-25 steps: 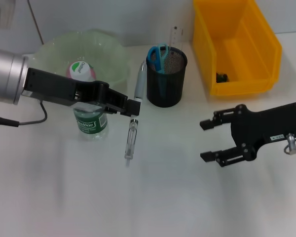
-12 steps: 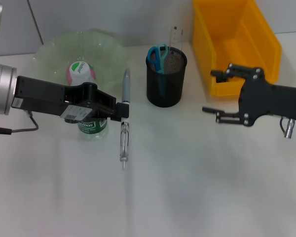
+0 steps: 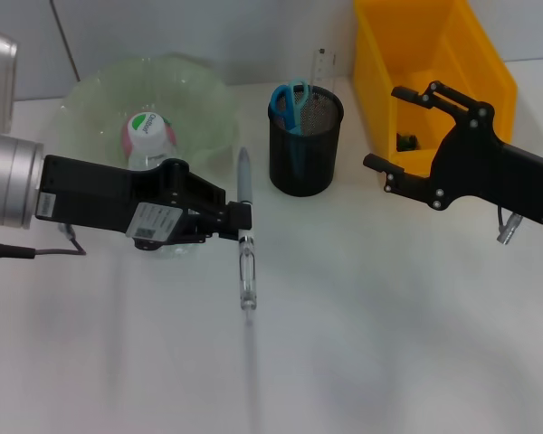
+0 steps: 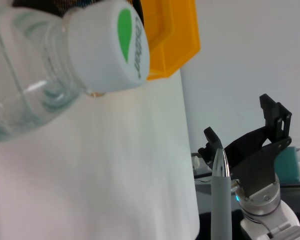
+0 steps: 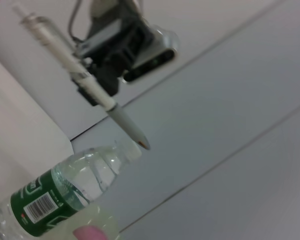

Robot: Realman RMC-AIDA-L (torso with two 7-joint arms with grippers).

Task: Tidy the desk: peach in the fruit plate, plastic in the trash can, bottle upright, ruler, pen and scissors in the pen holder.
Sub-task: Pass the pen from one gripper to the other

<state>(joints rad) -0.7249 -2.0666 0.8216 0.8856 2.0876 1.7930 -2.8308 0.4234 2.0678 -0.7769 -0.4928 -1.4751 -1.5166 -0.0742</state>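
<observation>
- The left hand (image 3: 238, 218) covers most of the bottle (image 3: 148, 137); only its cap and shoulder show above the arm.
- A small dark item (image 3: 404, 140) in the yellow bin (image 3: 471, 68) is too small to identify.
- The scissors (image 3: 290, 102) and ruler (image 3: 319, 68) are hidden inside the pen holder (image 3: 303, 149) below their tops.
- The right arm runs off the head view's edge.
- The pen (image 4: 221, 200) is cut off in the left wrist view.

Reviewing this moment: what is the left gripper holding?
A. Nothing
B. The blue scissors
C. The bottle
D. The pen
D. The left gripper is shut on the pen, held in the air to the right of the bottle; the scissors already stand in the pen holder.
</observation>
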